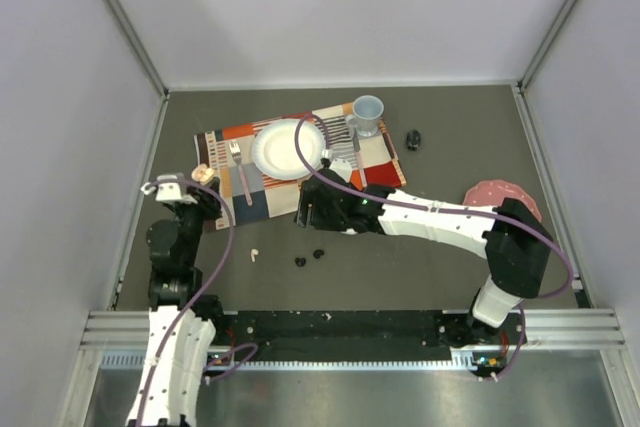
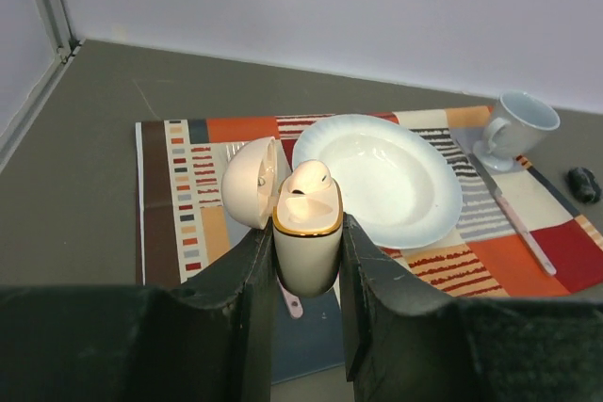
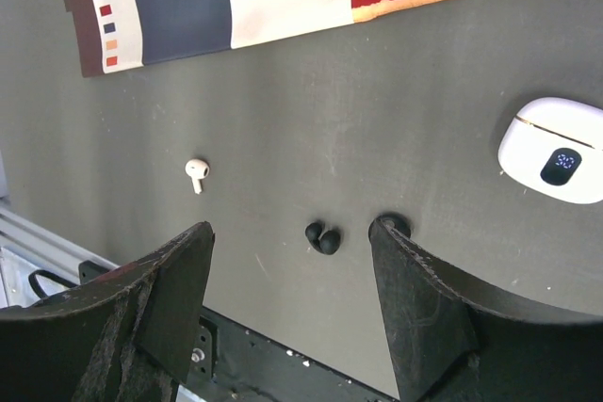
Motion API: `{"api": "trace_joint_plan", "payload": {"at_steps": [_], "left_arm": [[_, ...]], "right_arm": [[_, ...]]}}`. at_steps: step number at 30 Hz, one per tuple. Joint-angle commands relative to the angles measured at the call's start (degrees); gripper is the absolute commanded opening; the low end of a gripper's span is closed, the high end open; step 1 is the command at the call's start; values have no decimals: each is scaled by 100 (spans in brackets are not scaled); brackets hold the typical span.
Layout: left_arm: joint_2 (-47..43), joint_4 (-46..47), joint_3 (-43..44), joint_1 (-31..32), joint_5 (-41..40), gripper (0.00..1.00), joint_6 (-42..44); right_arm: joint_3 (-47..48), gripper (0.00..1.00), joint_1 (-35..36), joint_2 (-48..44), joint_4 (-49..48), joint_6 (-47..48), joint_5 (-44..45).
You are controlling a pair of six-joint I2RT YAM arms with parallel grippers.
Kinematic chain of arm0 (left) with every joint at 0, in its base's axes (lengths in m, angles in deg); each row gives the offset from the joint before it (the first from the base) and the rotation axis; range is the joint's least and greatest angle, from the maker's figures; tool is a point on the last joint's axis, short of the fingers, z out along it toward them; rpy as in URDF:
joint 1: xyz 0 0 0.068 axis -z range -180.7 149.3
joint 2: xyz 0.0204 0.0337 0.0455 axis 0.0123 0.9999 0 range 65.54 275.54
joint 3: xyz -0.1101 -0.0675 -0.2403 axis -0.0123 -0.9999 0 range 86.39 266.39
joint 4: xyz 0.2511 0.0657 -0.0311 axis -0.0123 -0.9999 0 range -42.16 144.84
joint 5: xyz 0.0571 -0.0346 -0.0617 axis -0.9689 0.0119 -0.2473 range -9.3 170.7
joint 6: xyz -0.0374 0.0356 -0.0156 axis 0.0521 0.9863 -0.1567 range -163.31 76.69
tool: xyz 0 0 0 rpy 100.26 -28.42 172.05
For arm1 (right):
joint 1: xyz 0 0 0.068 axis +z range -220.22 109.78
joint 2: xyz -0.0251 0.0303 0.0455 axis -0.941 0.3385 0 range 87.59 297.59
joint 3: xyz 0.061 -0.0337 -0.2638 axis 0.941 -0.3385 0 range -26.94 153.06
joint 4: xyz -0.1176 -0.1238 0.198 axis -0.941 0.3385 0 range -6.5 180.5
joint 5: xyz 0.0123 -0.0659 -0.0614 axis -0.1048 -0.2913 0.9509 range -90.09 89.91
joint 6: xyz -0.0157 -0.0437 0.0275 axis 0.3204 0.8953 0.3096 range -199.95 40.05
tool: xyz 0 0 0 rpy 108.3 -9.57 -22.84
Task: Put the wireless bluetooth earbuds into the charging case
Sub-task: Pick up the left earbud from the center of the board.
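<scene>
Left gripper (image 2: pixel 306 275) clamped on the cream, gold-rimmed charging case (image 2: pixel 307 251), lid open, near the striped cloth placemat (image 2: pixel 188 185); only the left wrist view shows one white earbud (image 2: pixel 306 181) in it. Right gripper (image 3: pixel 287 261) jaws apart, empty, over the dark table (image 3: pixel 377 91); below lie a white stemmed earbud (image 3: pixel 196 172) and two black roundish earbuds (image 3: pixel 322 237). I judge them light, smooth, apt to skid; pinch the white one across its stem. Right wrist alone shows a white case with lit display (image 3: pixel 556 152).
</scene>
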Motion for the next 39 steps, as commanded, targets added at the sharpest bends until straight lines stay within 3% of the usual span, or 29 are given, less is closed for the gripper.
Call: {"api": "trace_joint_plan", "payload": {"at_steps": [1,6,20,39], "left_arm": [[33,879,107,-1067,1655,0,-642],[-117,748,160,-1518,1965,0,-704],[-803,-597,731,-1545,761,0,-414],[-979,-1555,1259,-1334,76,0,315]], "right_arm": [[298,68,40,-78,-92,-118,93],[763,66,154,447,4,-408,102],[2388,63,620,2311,453,-1464,392],[3436,53,998,3306,963,-2097,445]]}}
